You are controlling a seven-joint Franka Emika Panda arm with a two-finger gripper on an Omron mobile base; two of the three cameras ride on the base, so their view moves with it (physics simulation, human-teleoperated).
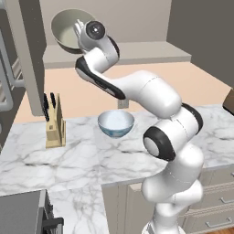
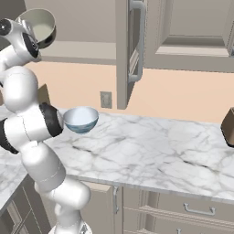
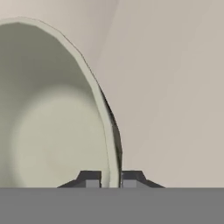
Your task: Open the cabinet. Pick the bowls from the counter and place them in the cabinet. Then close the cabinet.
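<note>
The gripper [image 3: 109,180] is clamped on the rim of the olive-beige bowl [image 1: 68,29], one finger inside the wall and one outside, as the hand view shows. The bowl hangs tipped on its side, its opening turned out toward the room and not upward, with the wrist just beside it on the right in the left base view.

Behind and below the bowl lies the cabinet shelf [image 1: 137,52], pale and flat, running off to the right. The bowl appears to sit at the shelf's front left end, close to the open left door [image 1: 27,55], though whether it touches the shelf cannot be told. The right door [image 2: 130,50] stands swung out into the room, its bar handle facing the counter.

So the coming move probably turns on this: the resting place lies inward and slightly down from the jaws, and the bowl would need rolling back toward upright before it is let go, or it may settle on its edge.

The pale blue bowl [image 1: 116,122] sits upright on the counter [image 1: 82,160], well below the hand, near the knife block [image 1: 55,121]; it is yet to be moved.
</note>
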